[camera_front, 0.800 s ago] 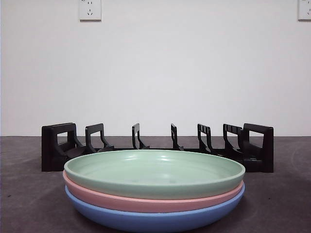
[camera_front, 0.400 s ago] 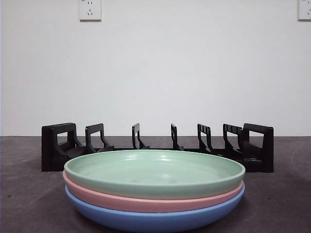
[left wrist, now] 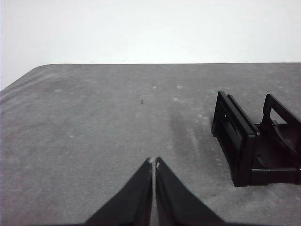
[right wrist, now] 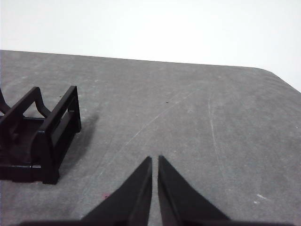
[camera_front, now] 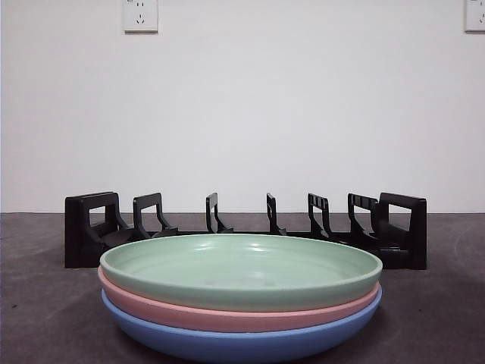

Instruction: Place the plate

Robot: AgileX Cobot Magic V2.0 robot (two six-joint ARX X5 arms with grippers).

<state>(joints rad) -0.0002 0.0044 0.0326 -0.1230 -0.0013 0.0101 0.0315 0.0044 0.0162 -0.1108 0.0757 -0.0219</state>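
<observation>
Nothing has changed across the last second: the front view matches the earlier pictures in every part, so the task has not begun. A stack of three plates fills the lower centre of that view, the green plate (camera_front: 241, 265) on top, a pink plate (camera_front: 227, 315) under it and a blue plate (camera_front: 242, 343) at the bottom, all flat on the table (camera_front: 38, 303). Behind them, across the middle of the frame, stands the black rack (camera_front: 91, 227) with every slot vacant. Both arms wait out of the front view. The left hand (left wrist: 154, 164) has its jaws pressed together and holds nothing; the rack's end sits at centre right of its view. The right hand (right wrist: 154, 160) is likewise closed and holds nothing.
</observation>
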